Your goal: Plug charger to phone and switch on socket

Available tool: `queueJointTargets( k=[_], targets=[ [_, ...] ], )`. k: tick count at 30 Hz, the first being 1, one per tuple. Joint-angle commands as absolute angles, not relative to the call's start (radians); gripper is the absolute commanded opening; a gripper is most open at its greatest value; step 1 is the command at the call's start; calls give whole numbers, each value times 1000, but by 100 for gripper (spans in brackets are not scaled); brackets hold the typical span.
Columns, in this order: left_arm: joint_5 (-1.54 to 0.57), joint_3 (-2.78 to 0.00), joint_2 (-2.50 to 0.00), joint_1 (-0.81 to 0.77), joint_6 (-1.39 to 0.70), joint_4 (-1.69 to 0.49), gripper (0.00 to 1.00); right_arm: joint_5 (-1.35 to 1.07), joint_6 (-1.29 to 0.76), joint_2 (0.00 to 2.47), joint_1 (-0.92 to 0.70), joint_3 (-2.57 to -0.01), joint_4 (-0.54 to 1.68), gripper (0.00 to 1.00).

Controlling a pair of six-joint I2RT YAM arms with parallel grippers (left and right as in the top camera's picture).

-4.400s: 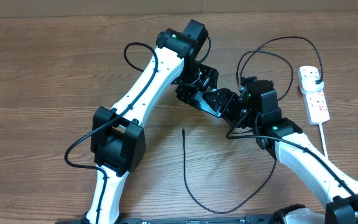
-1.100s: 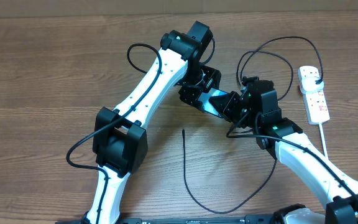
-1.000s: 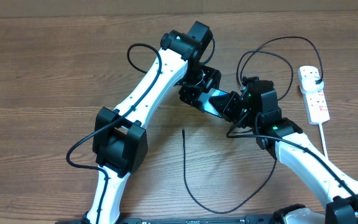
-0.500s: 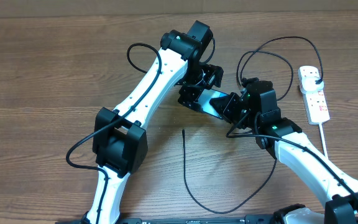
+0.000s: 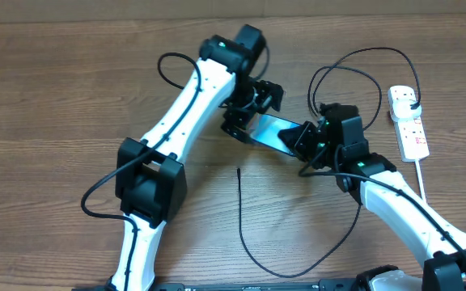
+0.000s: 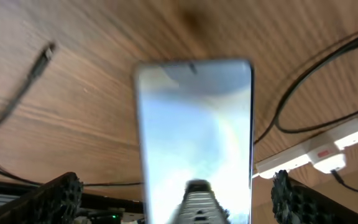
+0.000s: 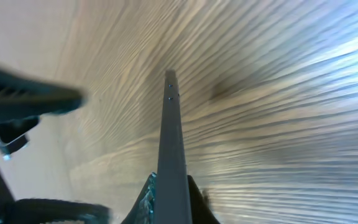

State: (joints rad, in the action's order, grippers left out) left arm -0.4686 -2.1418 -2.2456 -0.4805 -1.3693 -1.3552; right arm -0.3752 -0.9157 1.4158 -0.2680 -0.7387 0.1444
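Note:
The phone (image 5: 275,132) hangs above the table, its far end pinched in my shut right gripper (image 5: 304,141). In the right wrist view the phone (image 7: 171,143) shows edge-on, rising from the right gripper (image 7: 171,198). My left gripper (image 5: 249,107) stands open at the phone's other end, apart from it. Seen from the left wrist, the pale glowing phone (image 6: 194,124) lies between the left gripper's wide fingers (image 6: 55,198), touching neither. The charger (image 5: 241,212) lies loose on the wood, its tip (image 5: 239,170) below the phone. Its plug (image 5: 412,98) sits in the white socket (image 5: 413,133).
The charger cable loops along the front edge and up behind my right arm to the socket at the far right. The socket's white cord (image 5: 421,184) runs toward the front. My left arm (image 5: 186,105) crosses the table's middle left.
My left gripper has opened off the phone but barely moved. The phone stays in the right gripper, more of its screen now showing.

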Motion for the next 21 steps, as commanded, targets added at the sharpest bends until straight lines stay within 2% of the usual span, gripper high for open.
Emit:
queueJointTargets(
  k=[1, 5, 9, 15, 21],
  targets=[
    [-500, -2169, -2245, -411, -1201, -1357, 100, -360, -908, 1411, -219, -759, 154, 4],
    [-535, -2169, -2243, -356, -1077, -1352, 100, -371, -912, 1411, -175, -759, 167, 4],
    [-679, -2169, -2243, -300, -967, -1294, 100, -424, -987, 1411, -124, -759, 144, 4],
    [-813, -2169, -2243, -270, -945, -1174, 100, -562, -1200, 1411, -88, -759, 15, 4],
    [-915, -2169, -2243, -278, -1002, -1087, 100, -531, -1440, 1411, -88, -759, -121, 4]
  ],
)
